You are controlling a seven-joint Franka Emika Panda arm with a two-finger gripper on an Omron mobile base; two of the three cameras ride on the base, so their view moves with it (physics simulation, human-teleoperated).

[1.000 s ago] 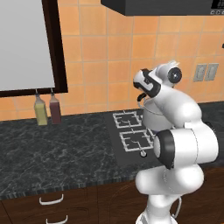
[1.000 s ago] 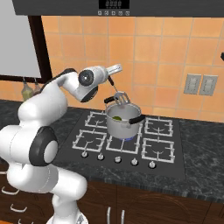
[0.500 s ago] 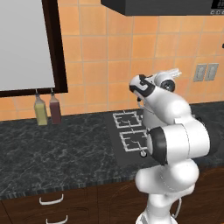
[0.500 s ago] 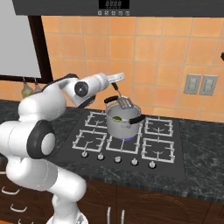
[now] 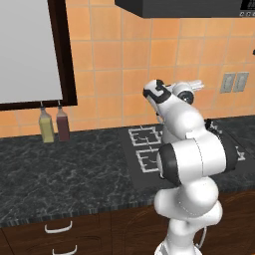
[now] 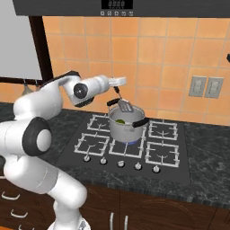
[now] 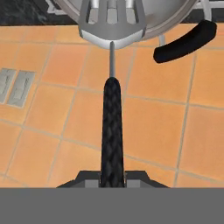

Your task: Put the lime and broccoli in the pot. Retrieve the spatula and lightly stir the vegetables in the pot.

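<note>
My end effector (image 6: pixel 117 88) clamps the spatula (image 6: pixel 121 99) by its black handle, long axis slanting down from my wrist, slotted head pointing into the pot (image 6: pixel 127 124) on the stove's centre burner, above the lime (image 6: pixel 120 120). My forearm has levelled out since half a second ago.

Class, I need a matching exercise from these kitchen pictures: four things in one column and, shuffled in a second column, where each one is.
Things:
1. spatula
2. pot
3. lime
4. two bottles

Places:
A. inside the pot
B. on the centre stove burner
C. on the counter under the dark-framed panel
D. held in the gripper, head over the pot

Pairs: 1-D, 2-B, 3-A, 4-C
</note>
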